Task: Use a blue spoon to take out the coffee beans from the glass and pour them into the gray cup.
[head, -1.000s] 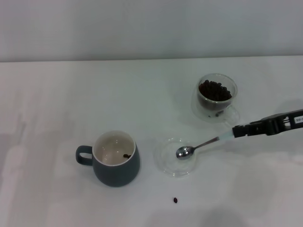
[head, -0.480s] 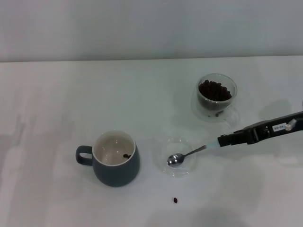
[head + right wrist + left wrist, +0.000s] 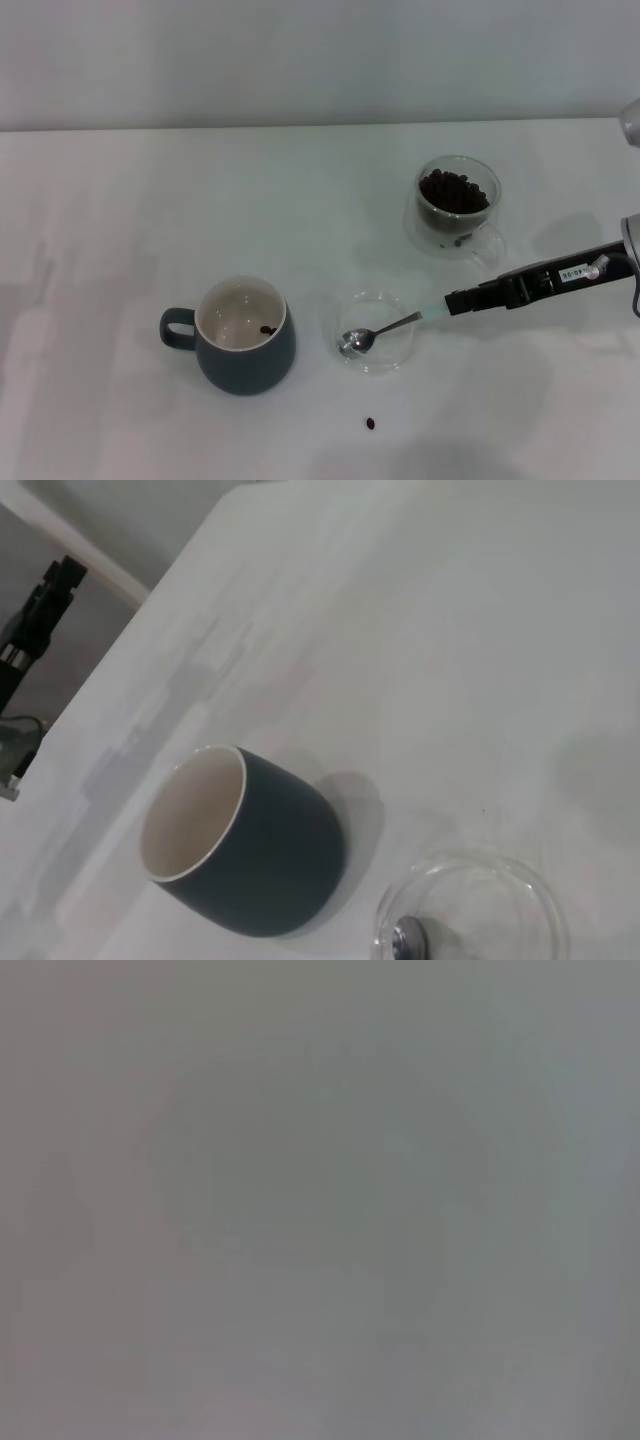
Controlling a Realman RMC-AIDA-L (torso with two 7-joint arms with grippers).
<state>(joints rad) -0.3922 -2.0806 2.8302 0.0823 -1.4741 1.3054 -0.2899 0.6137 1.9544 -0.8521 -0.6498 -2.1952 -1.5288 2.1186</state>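
The blue spoon point(image 3: 385, 329) lies low over the flat clear saucer point(image 3: 393, 360), its silver bowl down in the saucer's left part and with no beans showing in it. My right gripper point(image 3: 456, 301) is shut on the spoon's pale blue handle, reaching in from the right. The glass point(image 3: 458, 203) stands behind it at the back right, holding a heap of coffee beans point(image 3: 455, 190). The gray cup point(image 3: 245, 338) stands left of the saucer, handle to the left, with a couple of beans point(image 3: 268, 329) inside. The right wrist view shows the cup point(image 3: 262, 852), the saucer point(image 3: 540, 892) and the spoon bowl point(image 3: 408, 938). The left gripper is at the left edge of that view.
One stray bean point(image 3: 371, 423) lies on the white table in front of the saucer. A wall runs along the table's far edge. In the right wrist view my left gripper is beyond the table's edge. The left wrist view is plain grey.
My right gripper has moved left and lower with the spoon. The spoon bowl has gone from the saucer's right part to its left part.
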